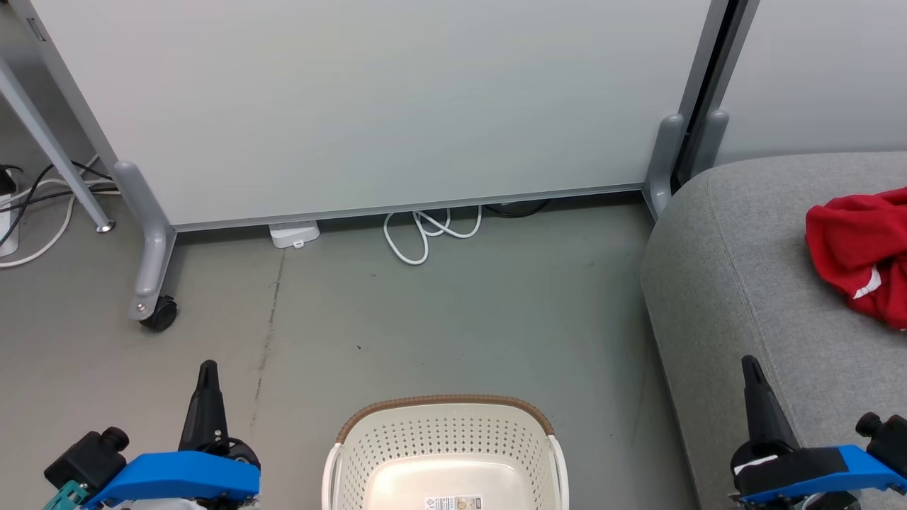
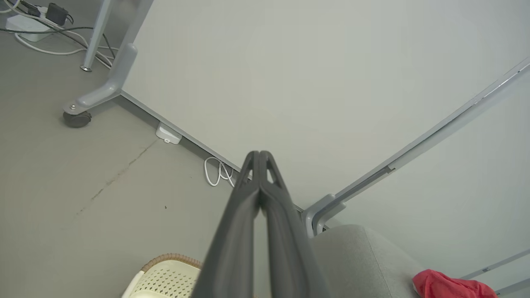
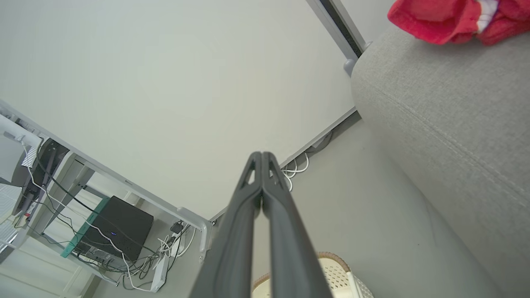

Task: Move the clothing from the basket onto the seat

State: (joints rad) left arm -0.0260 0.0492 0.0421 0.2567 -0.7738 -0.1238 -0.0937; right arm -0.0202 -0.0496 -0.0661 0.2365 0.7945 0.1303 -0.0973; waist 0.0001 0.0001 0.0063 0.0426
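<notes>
No text, number or brand can be read. A small printed sticker (image 1: 453, 503) is fixed to the inner floor of the basket (image 1: 443, 409), and its print is too small to make out. The red clothing (image 1: 847, 237) carries a white mark (image 1: 867, 283), which cannot be resolved as lettering.
</notes>
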